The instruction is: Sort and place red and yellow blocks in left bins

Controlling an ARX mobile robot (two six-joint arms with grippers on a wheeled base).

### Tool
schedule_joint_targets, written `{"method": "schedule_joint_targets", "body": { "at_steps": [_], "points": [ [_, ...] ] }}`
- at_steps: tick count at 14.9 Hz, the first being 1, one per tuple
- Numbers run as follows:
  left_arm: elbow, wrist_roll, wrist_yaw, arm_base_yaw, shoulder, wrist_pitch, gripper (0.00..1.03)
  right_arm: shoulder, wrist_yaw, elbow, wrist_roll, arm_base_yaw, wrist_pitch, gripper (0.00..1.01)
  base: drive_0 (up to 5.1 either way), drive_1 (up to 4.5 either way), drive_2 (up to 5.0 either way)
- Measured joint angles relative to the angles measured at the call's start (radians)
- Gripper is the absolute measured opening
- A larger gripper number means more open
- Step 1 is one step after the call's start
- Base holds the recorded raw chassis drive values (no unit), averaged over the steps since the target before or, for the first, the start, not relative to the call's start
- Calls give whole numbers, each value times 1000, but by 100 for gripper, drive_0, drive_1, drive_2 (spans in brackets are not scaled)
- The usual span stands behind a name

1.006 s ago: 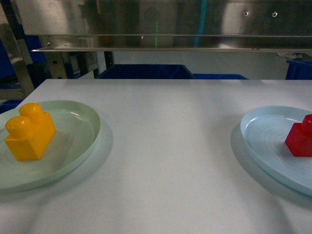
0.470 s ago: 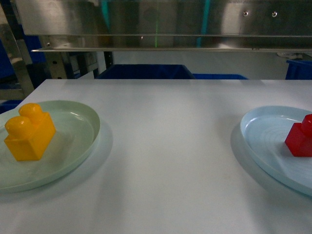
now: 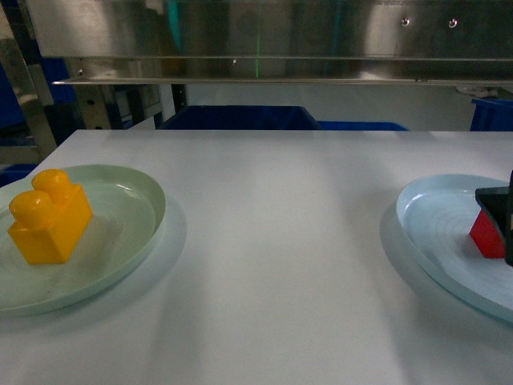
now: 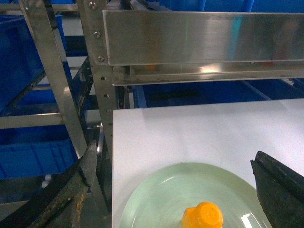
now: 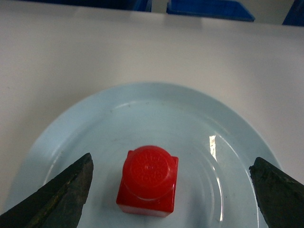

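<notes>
Red block (image 5: 148,180) sits on the pale blue plate (image 5: 199,118) at the bench's right edge; my right gripper (image 5: 173,190) spread wide astride it; I should descend centred, then clamp squarely.

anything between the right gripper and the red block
Nothing visible. The right gripper is open above the pale blue plate, its fingers either side of the red block with only bare plate between.
</notes>
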Motion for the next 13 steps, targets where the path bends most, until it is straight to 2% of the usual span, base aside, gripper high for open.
{"method": "schedule_joint_targets", "body": {
  "at_steps": [1,5,8,11,12,13],
  "points": [
    [0,0,0,0,0,0,98,68,12,0,8,-1,47,98,0,0,0],
    [0,0,0,0,0,0,98,132,16,0,23,0,110,97,0,0,0],
    [0,0,0,0,0,0,98,164,43,-2,14,12,182,68,0,0,0],
    [0,0,0,0,0,0,98,192,32,-32,10,11,231,37,0,0,0],
    [0,0,0,0,0,0,98,196,26,-44,5,10,262,30,0,0,0],
    [0,0,0,0,0,0,98,193,0,-78,-6,-18,330,28,0,0,0]
  ]
}}
